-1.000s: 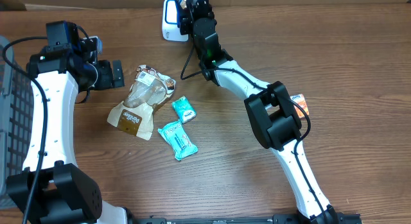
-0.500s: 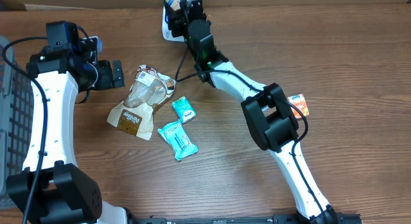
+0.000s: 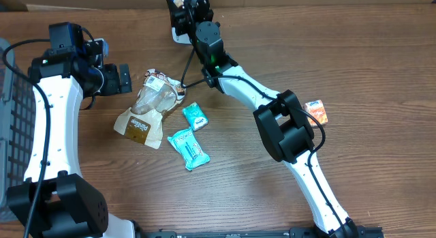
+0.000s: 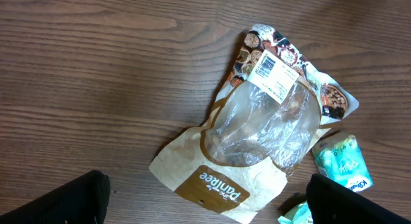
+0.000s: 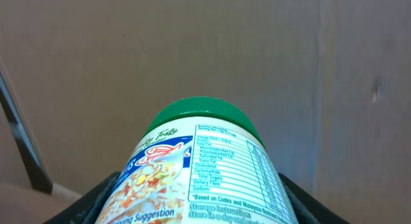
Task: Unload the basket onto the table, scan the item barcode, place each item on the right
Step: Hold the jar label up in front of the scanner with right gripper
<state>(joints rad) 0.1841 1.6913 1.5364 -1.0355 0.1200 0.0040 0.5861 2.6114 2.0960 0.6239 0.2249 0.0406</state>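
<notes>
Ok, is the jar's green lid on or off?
On: in the right wrist view the green lid sits squarely atop the jar, with no gap visible between them.

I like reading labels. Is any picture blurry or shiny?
Right wrist view: the green-lidded jar looks sharp, its larger print readable. Left wrist view: light glints off the clear plastic window of the brown paper bag. Overhead view: labels too small to read.

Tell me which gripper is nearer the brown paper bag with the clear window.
Left. The open left gripper sits just beside the brown paper bag; the right gripper is farther away, holding a green-lidded jar.
</notes>
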